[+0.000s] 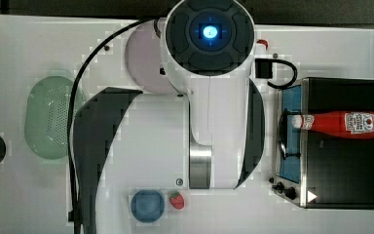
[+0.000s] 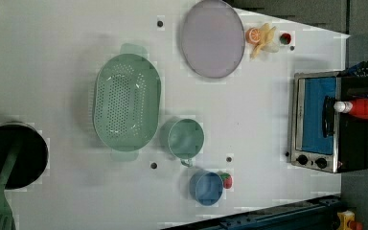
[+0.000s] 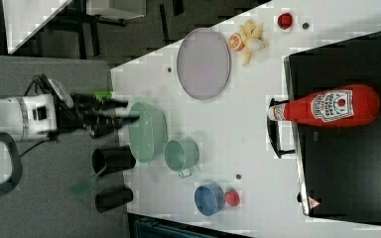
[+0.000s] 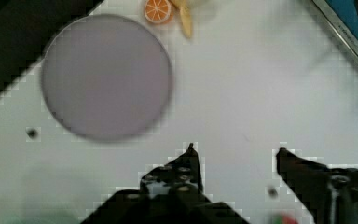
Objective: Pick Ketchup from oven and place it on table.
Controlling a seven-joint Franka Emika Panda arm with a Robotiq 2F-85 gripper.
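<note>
Around the one oven [image 2: 322, 125] there is: one ketchup bottle [image 2: 360, 108] lying on top of it, one lilac plate [image 2: 212, 38], one green colander [image 2: 126, 102], one green mug [image 2: 186, 138], one blue bowl [image 2: 206, 188], one strawberry [image 2: 227, 180], one orange slice [image 2: 254, 35], and two black pots [image 3: 113, 159] farthest from it.

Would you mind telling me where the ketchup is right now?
The ketchup lies on its side on top of the oven at the top view's right, its white cap pointing over the oven's front, above the door handle.
</note>
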